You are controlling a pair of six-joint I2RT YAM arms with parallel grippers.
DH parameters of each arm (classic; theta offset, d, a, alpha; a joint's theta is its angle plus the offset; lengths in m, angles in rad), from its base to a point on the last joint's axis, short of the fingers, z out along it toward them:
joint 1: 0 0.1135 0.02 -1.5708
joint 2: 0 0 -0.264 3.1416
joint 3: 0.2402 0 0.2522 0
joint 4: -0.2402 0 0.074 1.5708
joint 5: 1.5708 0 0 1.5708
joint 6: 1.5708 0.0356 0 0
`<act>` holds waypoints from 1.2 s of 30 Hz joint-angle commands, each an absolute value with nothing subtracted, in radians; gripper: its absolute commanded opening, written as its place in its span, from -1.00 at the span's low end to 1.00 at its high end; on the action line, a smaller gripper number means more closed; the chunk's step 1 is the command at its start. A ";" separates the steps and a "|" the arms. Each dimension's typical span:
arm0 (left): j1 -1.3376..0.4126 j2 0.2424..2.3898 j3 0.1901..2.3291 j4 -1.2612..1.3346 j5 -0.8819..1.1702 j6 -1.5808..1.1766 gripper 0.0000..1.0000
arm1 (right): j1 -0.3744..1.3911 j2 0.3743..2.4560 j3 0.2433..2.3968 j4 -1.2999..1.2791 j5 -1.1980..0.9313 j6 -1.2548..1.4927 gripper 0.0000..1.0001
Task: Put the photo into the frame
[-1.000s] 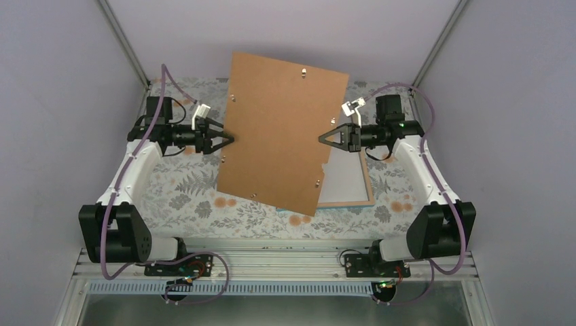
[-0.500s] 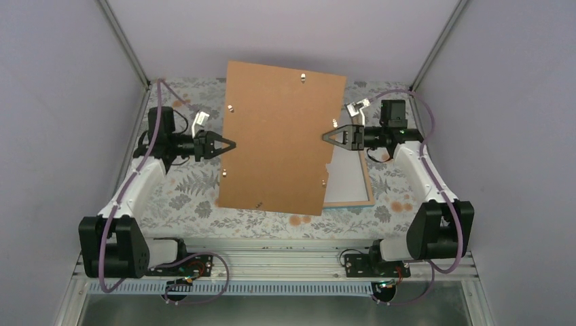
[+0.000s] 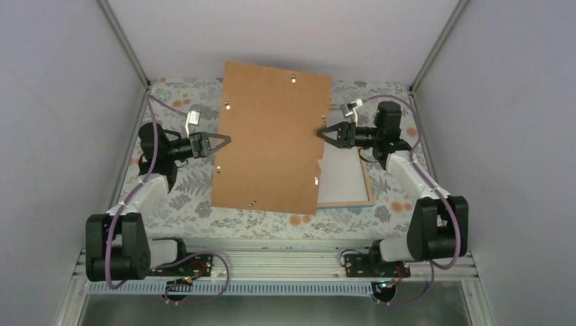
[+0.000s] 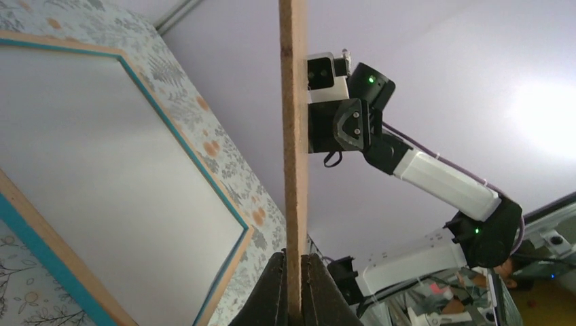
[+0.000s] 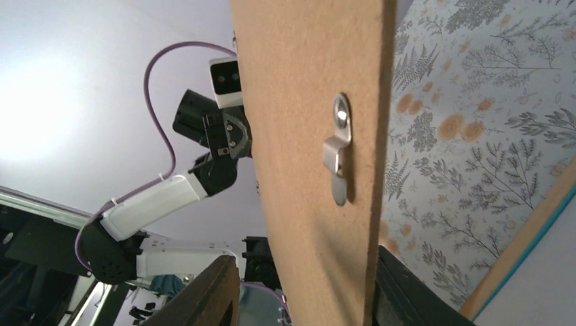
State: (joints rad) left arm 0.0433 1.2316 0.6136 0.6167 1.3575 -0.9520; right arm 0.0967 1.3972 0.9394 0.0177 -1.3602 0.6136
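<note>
While aloft, board (image 3: 272, 136) in left fingers (image 4: 273, 299).

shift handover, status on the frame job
Left gripper shut on backing board edge; right gripper open astride opposite edge. Frame flat on table, white sheet inside. Board held above it.

The board (image 3: 272, 136) was plain brown; the frame (image 3: 368, 178) teal-edged wood; the desk (image 3: 183, 197) white, grey-leafed with orange flowers.

You're working in a lab test booth: plain lilac walls (image 3: 54, 102) and metal corner posts (image 3: 123, 41) enclose the floral tabletop (image 3: 176, 197) beneath your fingers (image 4: 272, 302).
</note>
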 commanded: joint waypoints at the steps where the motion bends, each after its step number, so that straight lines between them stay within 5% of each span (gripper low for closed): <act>1: 0.039 1.249 0.589 0.805 1.205 -1.096 -0.95 | 0.149 1.407 0.932 0.239 -1.372 0.823 -0.17; 6: 0.026 1.276 0.567 0.816 1.168 -1.129 -0.95 | 0.146 1.455 0.960 0.403 -1.359 0.981 -0.35; 15: 0.031 1.353 0.560 0.912 1.086 -1.270 -0.95 | 0.176 1.457 0.838 0.724 -1.289 1.288 -0.34; 21: -0.021 1.374 0.588 0.876 1.083 -1.212 -0.95 | 0.194 1.481 0.868 0.679 -1.291 1.296 -0.46; 24: -0.041 1.380 0.597 0.835 1.085 -1.169 -0.95 | 0.179 1.508 0.908 0.641 -1.310 1.278 -0.88; 28: -0.043 1.382 0.623 0.720 1.088 -1.057 -0.90 | 0.134 1.539 0.994 0.395 -1.363 1.109 -0.93; 30: -0.043 1.384 0.646 0.633 1.084 -0.976 -0.69 | 0.112 1.556 1.048 0.228 -1.397 0.963 -0.93; 36: -0.048 1.396 0.706 0.380 1.040 -0.716 0.47 | 0.004 1.674 1.276 -0.372 -1.506 0.394 -0.93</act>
State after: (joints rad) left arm -0.0448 1.3876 0.6533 0.5613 1.1000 -0.9596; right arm 0.0803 1.6028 1.1397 0.0898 -1.3785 0.8295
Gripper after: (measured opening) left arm 0.635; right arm 0.039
